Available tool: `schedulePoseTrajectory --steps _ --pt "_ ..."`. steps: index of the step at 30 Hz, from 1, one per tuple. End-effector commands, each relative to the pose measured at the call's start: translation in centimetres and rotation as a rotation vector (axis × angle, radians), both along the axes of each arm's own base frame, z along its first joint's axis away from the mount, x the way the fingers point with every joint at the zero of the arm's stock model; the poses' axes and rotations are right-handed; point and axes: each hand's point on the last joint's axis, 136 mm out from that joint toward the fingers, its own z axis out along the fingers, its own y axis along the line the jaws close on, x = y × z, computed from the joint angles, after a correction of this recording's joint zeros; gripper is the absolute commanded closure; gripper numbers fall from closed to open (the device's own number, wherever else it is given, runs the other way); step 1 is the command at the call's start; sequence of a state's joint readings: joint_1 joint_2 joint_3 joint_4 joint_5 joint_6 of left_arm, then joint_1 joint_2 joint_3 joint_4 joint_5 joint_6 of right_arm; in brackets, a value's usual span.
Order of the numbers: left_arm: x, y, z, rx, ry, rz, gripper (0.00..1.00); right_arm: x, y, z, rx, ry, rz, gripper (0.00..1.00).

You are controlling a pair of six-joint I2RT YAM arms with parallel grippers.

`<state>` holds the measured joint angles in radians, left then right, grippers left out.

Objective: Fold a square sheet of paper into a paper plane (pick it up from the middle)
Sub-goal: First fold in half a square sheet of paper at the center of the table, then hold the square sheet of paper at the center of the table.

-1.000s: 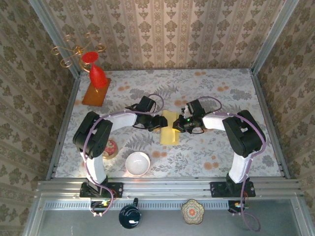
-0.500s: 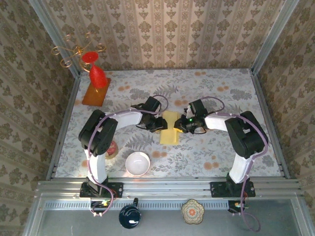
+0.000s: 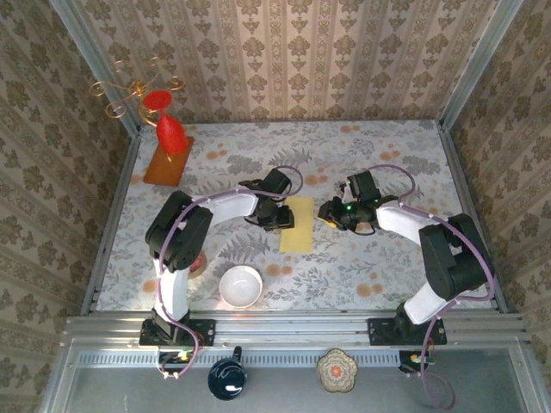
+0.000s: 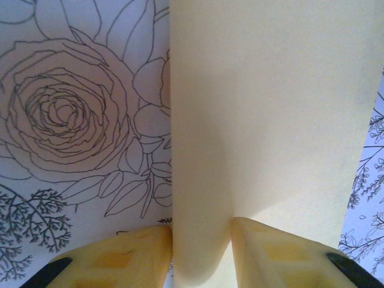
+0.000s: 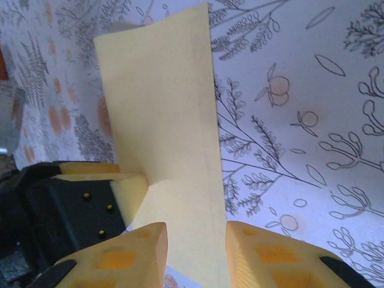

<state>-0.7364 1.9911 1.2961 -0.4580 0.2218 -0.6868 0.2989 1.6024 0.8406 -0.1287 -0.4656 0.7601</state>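
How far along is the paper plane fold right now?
Done: the thin pale yellow paper sheet looks folded once into a narrow rectangle. In hand: its edge sits between the left gripper's fingers; the right gripper is open close by. Left: nose and wing folds; no pointed shape yet.

- The table [image 3: 379,258] had a floral top, pale with orange blooms and grey leaves.
- A folded yellow paper [image 3: 297,228] lay near its middle.
- A white bowl [image 3: 241,286] sat near the front edge, left of centre.
- An orange-brown board [image 3: 166,165] lay at the far left corner.
- A small red thing [image 3: 195,258] lay just left of the bowl.
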Motion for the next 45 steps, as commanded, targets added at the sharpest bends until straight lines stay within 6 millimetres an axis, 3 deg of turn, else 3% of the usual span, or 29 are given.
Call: schedulePoseTrajectory --steps 1,20,45 --pt "-4.3 1.7 -7.4 0.161 0.137 -0.072 0.63 -0.2 -0.6 -0.9 -0.044 0.017 0.007 0.67" --pt "-6.1 2.3 -10.5 0.263 0.231 -0.101 0.56 1.2 0.0 -1.9 -0.041 0.018 0.024 0.67" --pt "-6.6 2.2 -11.8 0.282 0.291 -0.066 0.53 0.9 1.8 -2.1 0.067 0.021 0.078 0.70"
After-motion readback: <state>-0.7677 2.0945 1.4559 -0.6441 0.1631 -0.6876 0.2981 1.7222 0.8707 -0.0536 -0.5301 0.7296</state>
